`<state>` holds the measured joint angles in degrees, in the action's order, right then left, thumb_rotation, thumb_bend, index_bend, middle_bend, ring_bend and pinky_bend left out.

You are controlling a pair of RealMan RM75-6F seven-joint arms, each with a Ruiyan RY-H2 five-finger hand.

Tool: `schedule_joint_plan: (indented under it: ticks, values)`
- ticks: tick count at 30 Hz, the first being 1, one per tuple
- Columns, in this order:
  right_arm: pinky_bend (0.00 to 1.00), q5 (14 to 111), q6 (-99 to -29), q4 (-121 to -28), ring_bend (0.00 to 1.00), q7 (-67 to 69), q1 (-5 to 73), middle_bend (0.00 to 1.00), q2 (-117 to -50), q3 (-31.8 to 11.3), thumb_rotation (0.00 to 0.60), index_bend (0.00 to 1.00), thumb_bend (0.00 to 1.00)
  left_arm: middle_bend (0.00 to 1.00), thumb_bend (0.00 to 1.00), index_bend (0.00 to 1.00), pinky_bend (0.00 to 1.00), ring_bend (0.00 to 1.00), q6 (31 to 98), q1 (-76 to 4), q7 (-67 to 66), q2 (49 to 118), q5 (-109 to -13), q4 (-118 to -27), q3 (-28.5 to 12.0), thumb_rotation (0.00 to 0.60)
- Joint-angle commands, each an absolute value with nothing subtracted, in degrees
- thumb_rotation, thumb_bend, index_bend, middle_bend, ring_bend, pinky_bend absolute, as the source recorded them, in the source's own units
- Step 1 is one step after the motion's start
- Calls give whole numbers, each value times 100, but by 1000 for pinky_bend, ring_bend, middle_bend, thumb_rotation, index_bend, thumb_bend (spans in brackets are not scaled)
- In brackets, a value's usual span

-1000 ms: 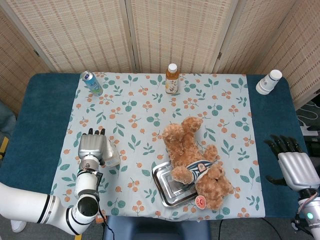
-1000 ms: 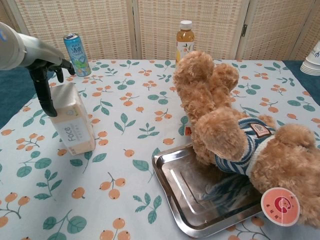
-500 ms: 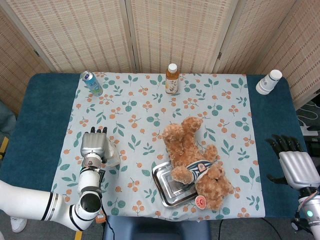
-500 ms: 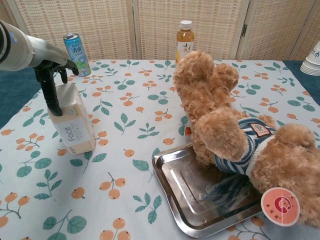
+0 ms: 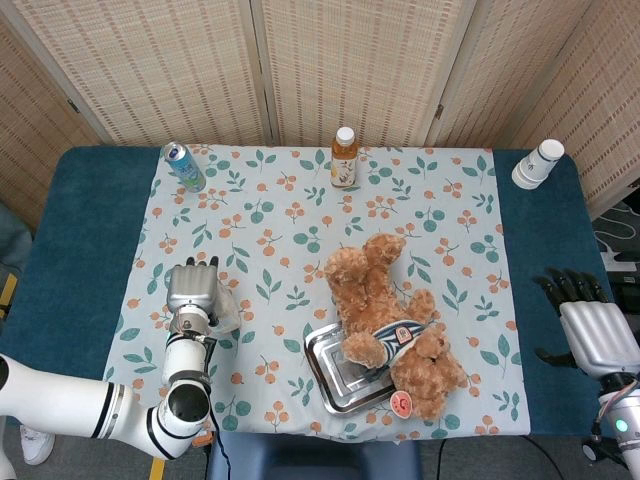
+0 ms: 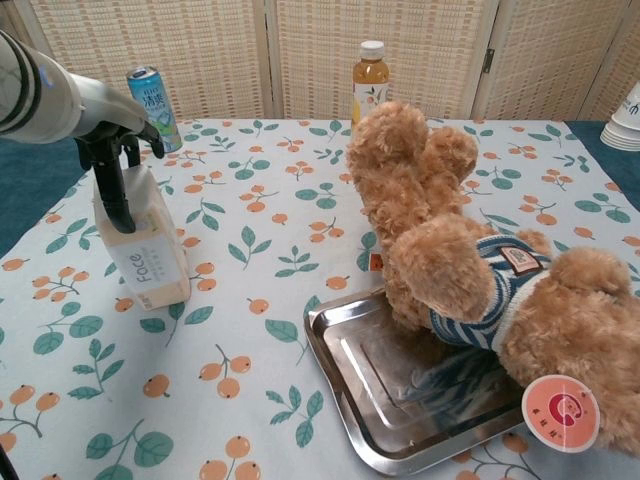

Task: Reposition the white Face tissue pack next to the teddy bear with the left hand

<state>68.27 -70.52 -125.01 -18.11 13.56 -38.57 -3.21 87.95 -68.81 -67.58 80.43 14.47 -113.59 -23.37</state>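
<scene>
We take the worktop (image 5: 90, 230) first: a floral cloth covers it, and the teddy bear (image 6: 470, 260) lies to the right of centre with its hind part resting in a metal tray (image 6: 400, 385). Well apart from it, on the left side of the cloth, stands the white Face tissue pack (image 6: 145, 245), upright on its end. Our left hand (image 5: 192, 290) sits over the pack, palm down from the head view, with dark fingers (image 6: 110, 190) running down the pack's near face; it looks to be just starting to close around the pack, though the far side of the grasp is hidden, so we hedge on how far along it is. We judge the step in hand to be securing the pick, and the next move calls for a lift and a carry rightward, setting the pack down just beside the bear without nudging the tray. Our right hand (image 5: 592, 335) rests idle at the right edge, fingers spread and grasping nothing.
</scene>
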Motion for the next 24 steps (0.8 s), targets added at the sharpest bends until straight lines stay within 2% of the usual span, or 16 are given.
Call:
schedule_joint_plan:
  ticks: [1,7,13,18,24]
  values:
    - [0,6816,-7029,-12499,0,-1806,1361,45,-3850,-315,600,130,118,264,137,177,270,148,8835,-6867,-6747,8066,1339,-11352,-2297,600]
    - [0,6841,-7051,-12515,0,-1815,1357,45,-3848,-313,600,130,118,476,172,372,354,328,8961,-6843,-6790,8089,1160,-11383,-2225,600]
    - [0,6865,-7076,-12543,0,-1819,1346,45,-3838,-308,600,130,119,540,179,443,377,382,8969,-6771,-6842,8052,1124,-11418,-2199,600]
    - [0,6869,-7064,-12537,0,-1834,1350,45,-3851,-300,600,130,119,565,180,465,394,404,8981,-6712,-6763,7928,949,-11575,-2275,600]
    - [0,6833,-7066,-12520,0,-1837,1359,45,-3857,-310,600,130,118,586,178,482,429,421,9031,-6469,-6132,7572,139,-12035,-2477,600]
